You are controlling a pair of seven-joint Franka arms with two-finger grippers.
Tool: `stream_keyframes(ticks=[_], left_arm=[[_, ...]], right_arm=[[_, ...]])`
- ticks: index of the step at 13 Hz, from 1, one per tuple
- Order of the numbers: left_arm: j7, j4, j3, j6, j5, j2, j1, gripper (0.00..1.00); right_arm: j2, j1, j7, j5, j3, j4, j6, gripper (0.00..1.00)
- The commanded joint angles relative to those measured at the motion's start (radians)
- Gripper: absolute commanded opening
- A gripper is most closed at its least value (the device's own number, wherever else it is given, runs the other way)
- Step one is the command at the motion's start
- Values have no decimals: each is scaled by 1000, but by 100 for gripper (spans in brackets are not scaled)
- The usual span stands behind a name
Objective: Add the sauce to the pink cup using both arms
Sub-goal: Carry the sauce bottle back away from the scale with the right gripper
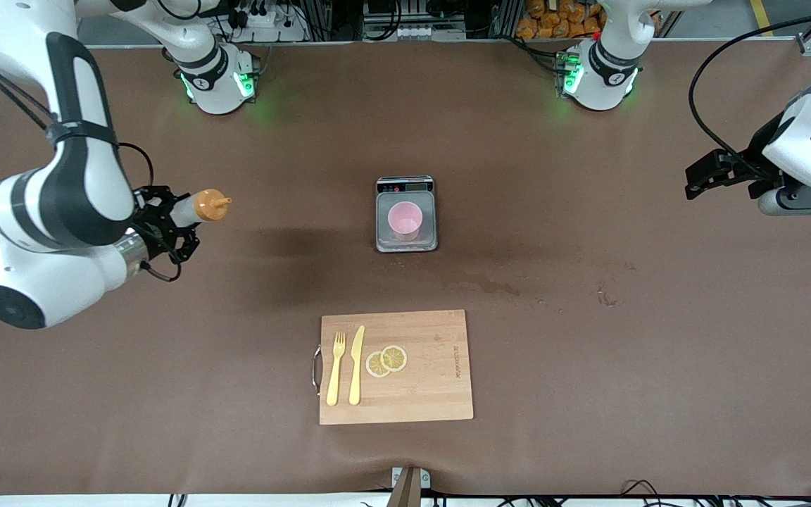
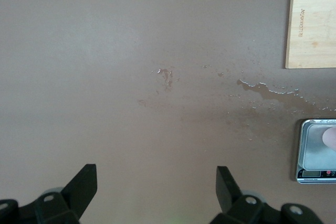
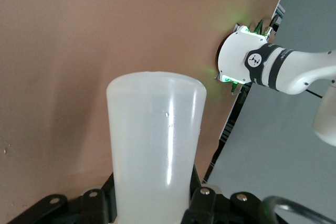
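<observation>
Over the table's right-arm end, right hand (image 1: 166, 224) clamping the sauce (image 1: 198, 207) — left hand (image 1: 702, 176) open, waiting

— Where's my right arm?
— Raised well above its end of the table. My right gripper (image 1: 170, 224) points sideways toward the middle, fingers clamped on the sauce (image 1: 198, 207), nozzle leading.
— And the left?
— It waits at its own end. My left gripper (image 2: 156, 188) hangs over bare table, jaws spread wide.
</observation>
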Motion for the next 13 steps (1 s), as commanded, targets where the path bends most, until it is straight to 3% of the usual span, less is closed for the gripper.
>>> stream_keyframes(ticks=[1, 5, 13], left_arm=[[16, 0, 1, -11, -7, -8, 5, 100], [16, -2, 1, -11, -7, -8, 7, 100], [16, -3, -1, -11, -7, -6, 8, 100]], right_arm=[[-43, -85, -99, 41, 14, -52, -22, 50], [-31, -223, -274, 101, 12, -81, -42, 50], [32, -397, -599, 130, 12, -129, -42, 50]])
